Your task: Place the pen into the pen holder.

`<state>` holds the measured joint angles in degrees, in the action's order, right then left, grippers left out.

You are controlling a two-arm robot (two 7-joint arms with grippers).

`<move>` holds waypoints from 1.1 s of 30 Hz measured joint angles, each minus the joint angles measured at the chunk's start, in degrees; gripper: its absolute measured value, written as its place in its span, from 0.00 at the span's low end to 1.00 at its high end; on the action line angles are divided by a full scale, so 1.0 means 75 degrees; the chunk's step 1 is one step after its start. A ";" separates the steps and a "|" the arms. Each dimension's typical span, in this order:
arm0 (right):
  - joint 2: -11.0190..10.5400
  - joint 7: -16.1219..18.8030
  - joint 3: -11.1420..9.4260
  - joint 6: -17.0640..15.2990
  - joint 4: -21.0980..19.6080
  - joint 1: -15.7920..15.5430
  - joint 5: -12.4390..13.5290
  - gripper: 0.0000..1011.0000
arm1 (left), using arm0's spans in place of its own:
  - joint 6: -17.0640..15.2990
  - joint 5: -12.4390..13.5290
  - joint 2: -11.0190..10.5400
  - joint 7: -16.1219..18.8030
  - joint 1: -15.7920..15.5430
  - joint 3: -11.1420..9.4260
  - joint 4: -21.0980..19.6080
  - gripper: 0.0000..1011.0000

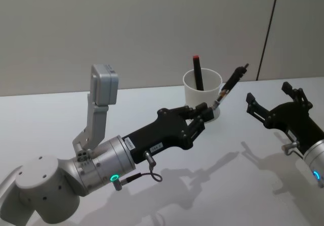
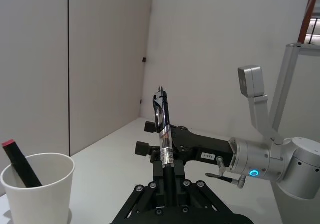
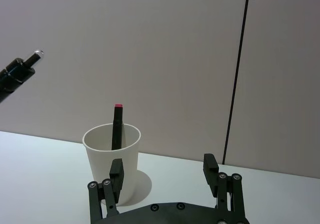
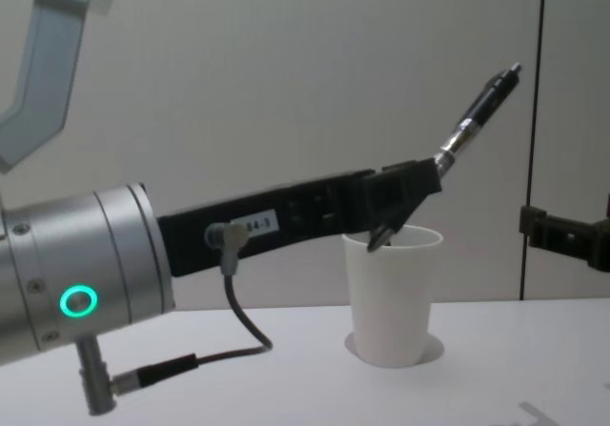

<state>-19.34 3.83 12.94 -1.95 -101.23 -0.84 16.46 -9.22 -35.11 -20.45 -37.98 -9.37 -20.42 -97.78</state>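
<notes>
Gripping the pen [image 1: 230, 87] tilted beside the pen holder [image 1: 191, 98], the left claw [image 1: 205, 116] should centre it above the rim; right claw [image 1: 268, 93] idles open nearby.

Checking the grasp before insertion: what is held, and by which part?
The left gripper holds the pen by its lower end, opposite the clip; the clip end points up, free. The right gripper is open and holds nothing.

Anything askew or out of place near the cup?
Nothing stands out. Paper cup upright, red-tipped marker leaning inside; left pincer holds the pen tilted near its rim; right pincer open, off to the side.
</notes>
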 joint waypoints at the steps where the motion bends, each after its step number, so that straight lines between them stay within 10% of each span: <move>1: 0.0000 0.0000 0.0000 0.0000 0.0000 0.0001 0.0000 0.99 | -0.0005 -0.0004 0.0008 -0.0024 -0.0010 -0.0007 0.0014 0.11; 20: -0.0136 0.0615 -0.0120 -0.0129 -0.0221 -0.0053 0.0714 0.99 | -0.0059 -0.0056 0.0101 -0.0296 -0.0131 -0.0078 0.0189 0.11; 33: -0.0709 0.1590 -0.0544 -0.0873 -0.0761 -0.0409 0.2806 0.99 | -0.0071 -0.0066 0.0117 -0.0345 -0.0151 -0.0091 0.0220 0.12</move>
<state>-24.65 15.75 8.86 -8.50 -106.93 -3.91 37.51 -9.75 -35.61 -19.57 -40.57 -10.50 -21.09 -96.13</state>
